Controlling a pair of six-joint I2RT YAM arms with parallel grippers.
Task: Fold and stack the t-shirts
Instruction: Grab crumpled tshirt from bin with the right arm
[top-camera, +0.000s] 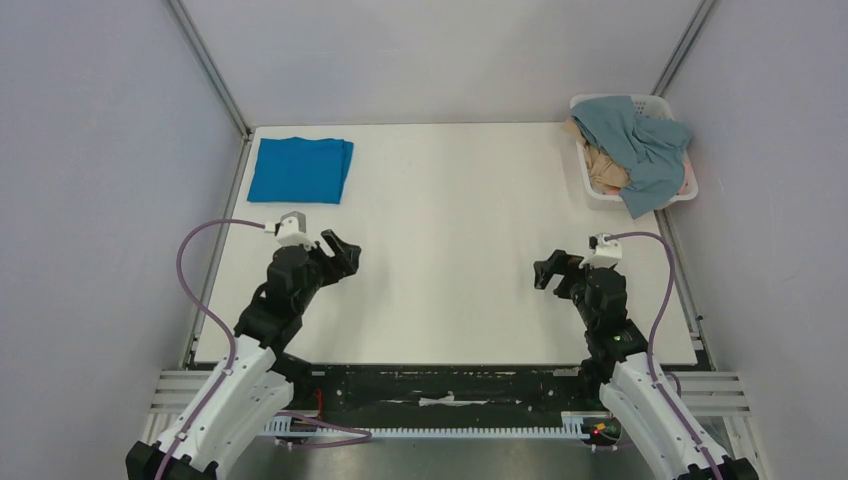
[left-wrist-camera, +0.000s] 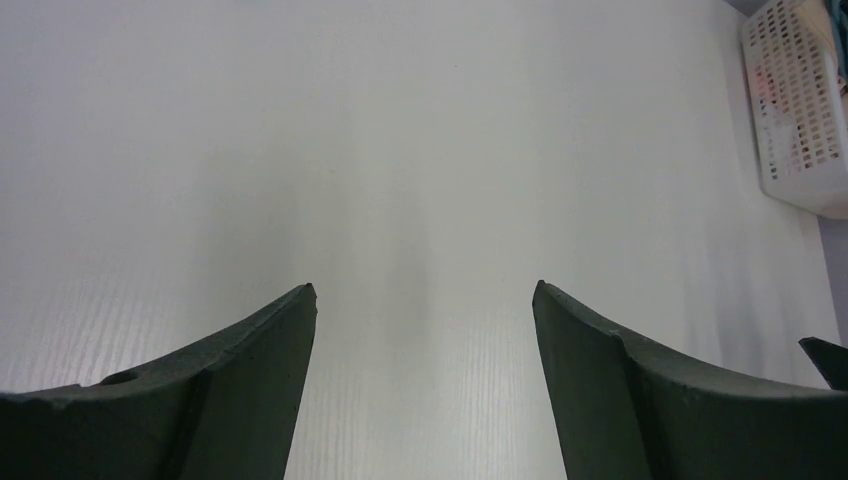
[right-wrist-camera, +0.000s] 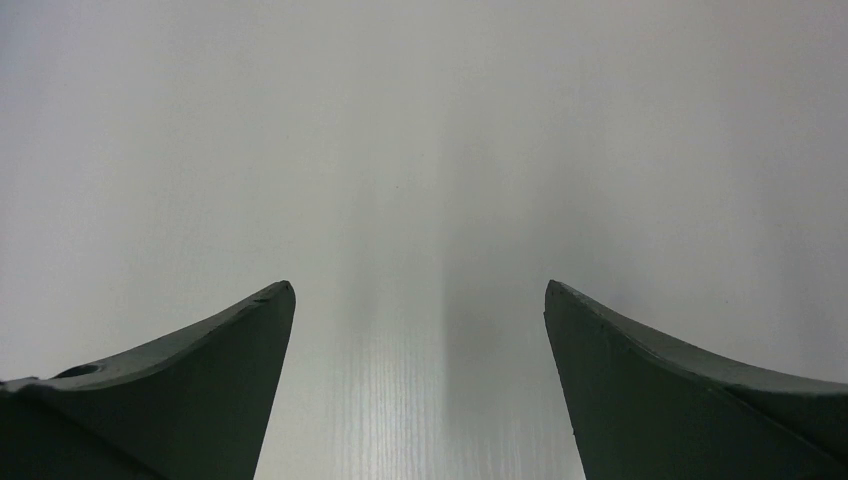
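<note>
Top external view: my left tool and my right tool both hang above the white tabletop, well apart from each other, and neither touches any cloth.

Left tool state: the left wrist view shows the left tool with its fingers spread wide and only bare tabletop between them. It holds nothing.

Right tool state: the right wrist view shows the right tool spread equally wide over bare tabletop. It holds nothing.

Bright blue t-shirt: it lies ahead of my left tool and slightly to its left, near the far left corner of the tabletop. It is folded into a flat rectangle. Its long axis runs left to right, across my reach. I cannot tell which end holds the collar.

Grey-blue t-shirt: it lies ahead of my right tool and to its right, in a white perforated basket at the far right corner. It is crumpled and unfolded. Its bulk runs diagonally from the far left rim to the near right rim, where a fold drapes over the edge.

Tan t-shirt: it is bunched in the same basket, beneath the grey-blue one, on the side nearer my right tool. No axis can be read from it.

The left wrist view shows the basket ahead and to the far right of my left tool.
</note>
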